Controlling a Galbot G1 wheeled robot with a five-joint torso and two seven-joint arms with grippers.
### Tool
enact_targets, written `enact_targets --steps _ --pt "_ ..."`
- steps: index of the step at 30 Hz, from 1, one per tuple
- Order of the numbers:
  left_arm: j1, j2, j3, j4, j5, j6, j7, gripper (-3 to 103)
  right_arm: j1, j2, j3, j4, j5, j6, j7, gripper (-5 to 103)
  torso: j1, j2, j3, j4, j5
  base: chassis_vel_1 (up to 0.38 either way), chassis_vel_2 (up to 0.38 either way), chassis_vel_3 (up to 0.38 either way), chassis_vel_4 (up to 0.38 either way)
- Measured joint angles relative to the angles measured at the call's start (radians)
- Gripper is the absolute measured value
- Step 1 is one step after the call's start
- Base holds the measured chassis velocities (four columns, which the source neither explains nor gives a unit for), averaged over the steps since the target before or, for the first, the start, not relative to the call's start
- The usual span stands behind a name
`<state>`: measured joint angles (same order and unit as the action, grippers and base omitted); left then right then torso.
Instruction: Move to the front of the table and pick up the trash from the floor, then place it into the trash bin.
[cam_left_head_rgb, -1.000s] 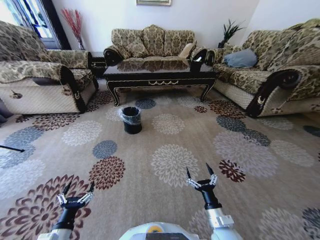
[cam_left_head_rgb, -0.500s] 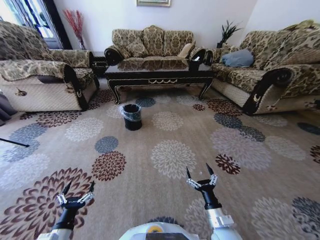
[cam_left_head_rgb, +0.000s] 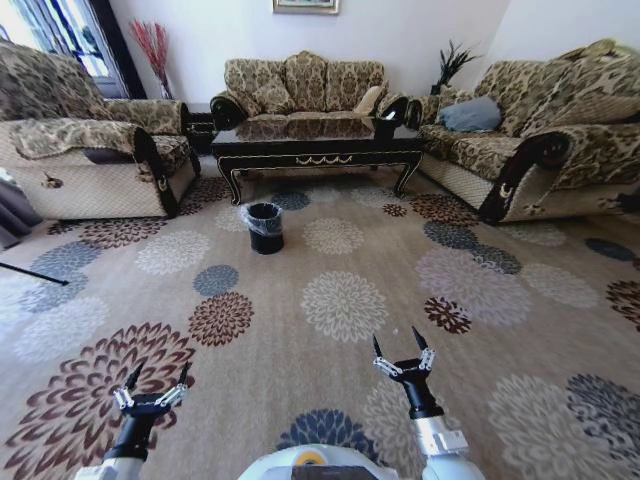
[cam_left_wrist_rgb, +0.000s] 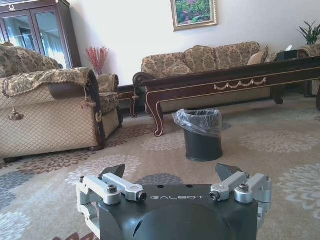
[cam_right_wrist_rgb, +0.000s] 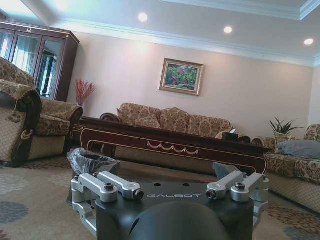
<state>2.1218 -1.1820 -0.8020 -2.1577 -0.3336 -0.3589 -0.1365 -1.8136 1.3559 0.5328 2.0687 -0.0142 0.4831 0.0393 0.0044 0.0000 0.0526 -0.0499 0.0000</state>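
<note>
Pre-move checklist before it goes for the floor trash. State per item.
1. Left gripper open and empty: ok, low over the carpet by the base.
2. Right gripper open and empty: ok, low over the carpet by the base.
3. At the front of the table: not ok, a wide stretch of carpet lies between the grippers and it.
4. Bin upright, liner on the rim: ok, standing on the carpet in front of the table's left end.
5. Trash located on the floor: ok, a small white piece shows on the carpet just ahead of the right gripper.
6. Path to the table free: ok, bare carpet apart from the bin and the small white piece.
</note>
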Motion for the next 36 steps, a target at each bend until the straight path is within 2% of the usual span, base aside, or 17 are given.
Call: enact_targets --steps 36 --pt "0.000 0.000 0.000 0.000 0.000 0.000 0.000 100 0.000 0.000 0.000 0.000 0.000 0.000 0.000 100 0.000 0.000 0.000 -0.0001 0.0001 -0.002 -0.020 0.003 0.024"
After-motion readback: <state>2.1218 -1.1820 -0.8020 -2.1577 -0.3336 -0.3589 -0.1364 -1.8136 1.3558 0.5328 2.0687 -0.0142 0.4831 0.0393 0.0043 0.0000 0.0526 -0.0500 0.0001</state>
